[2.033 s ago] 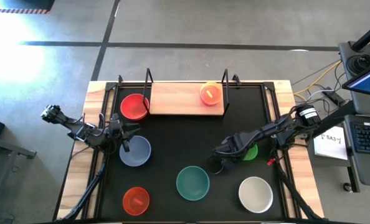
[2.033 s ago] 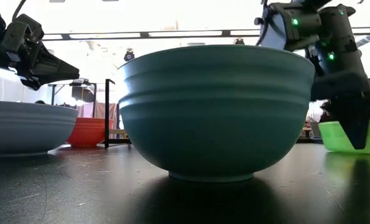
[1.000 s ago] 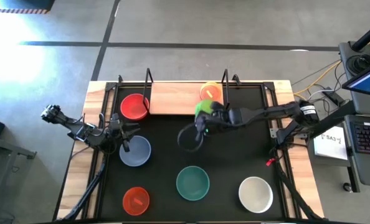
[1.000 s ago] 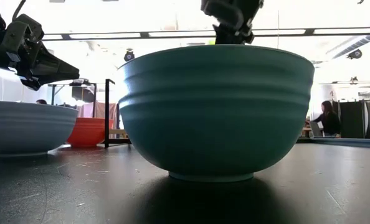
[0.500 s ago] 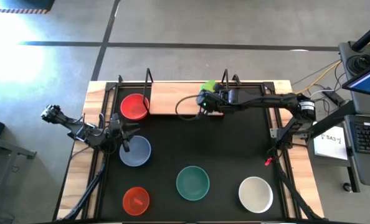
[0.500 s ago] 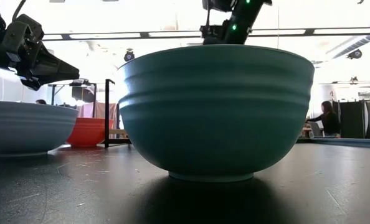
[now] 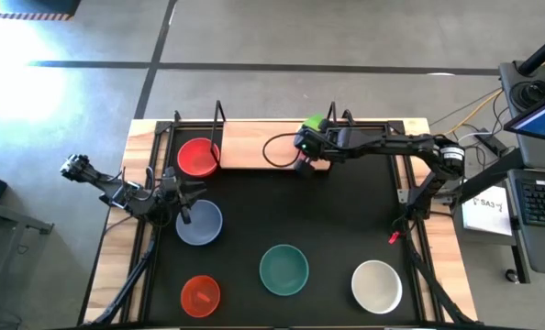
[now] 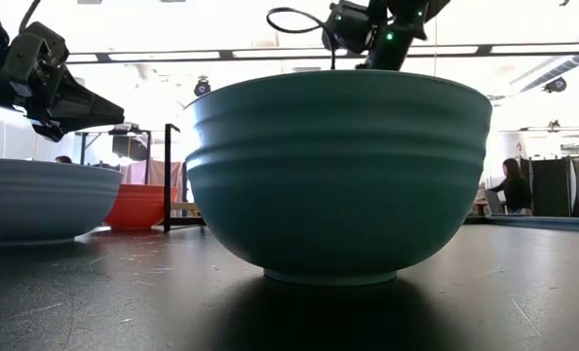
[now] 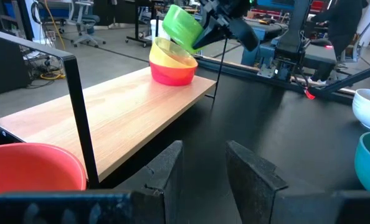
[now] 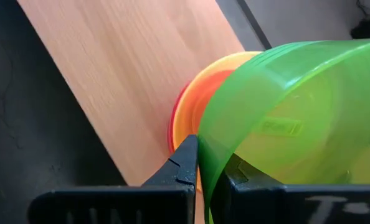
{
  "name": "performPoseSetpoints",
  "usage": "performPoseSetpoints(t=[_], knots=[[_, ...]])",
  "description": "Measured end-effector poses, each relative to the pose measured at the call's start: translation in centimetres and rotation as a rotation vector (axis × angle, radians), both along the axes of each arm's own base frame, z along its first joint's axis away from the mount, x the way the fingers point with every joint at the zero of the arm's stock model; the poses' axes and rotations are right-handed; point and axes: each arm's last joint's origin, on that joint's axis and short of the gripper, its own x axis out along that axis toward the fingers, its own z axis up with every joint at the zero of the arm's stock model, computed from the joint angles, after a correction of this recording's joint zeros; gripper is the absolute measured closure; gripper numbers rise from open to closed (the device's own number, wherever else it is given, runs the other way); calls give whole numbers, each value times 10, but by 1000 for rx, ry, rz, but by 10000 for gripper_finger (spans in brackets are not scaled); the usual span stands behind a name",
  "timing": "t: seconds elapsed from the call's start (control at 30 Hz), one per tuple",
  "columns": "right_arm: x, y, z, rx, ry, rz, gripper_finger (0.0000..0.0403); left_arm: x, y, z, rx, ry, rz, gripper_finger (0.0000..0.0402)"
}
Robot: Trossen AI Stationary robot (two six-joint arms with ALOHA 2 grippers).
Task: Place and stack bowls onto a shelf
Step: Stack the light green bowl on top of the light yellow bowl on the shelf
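Our right gripper has carried the green bowl up over the yellow bowl, fingers pinching its rim, ready to stack. Our left gripper waits open.

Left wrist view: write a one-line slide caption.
Right gripper holds tilted green plastic bowl above yellow-in-red bowl stack on light wooden shelf.

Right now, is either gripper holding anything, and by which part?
The right gripper holds the green bowl by its rim, one finger inside and one outside, tilted above the yellow bowl on the shelf. The left gripper holds nothing.
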Motion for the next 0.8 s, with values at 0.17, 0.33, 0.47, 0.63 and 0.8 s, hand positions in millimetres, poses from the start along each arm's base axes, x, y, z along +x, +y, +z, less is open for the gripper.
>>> performPoseSetpoints(t=[0.17,0.33,0.47,0.63,0.8], knots=[[-5,-7,-8,1,20,-14,394,0,0,0,0,0,0,297],[-7,-11,-15,13,19,8,394,0,0,0,0,0,0,297],[-6,-11,-22,-6,4,47,394,0,0,0,0,0,0,297],[-5,-11,-28,-9,-19,68,394,0,0,0,0,0,0,297],[-5,-10,-30,-4,-18,71,384,0,0,0,0,0,0,297]])
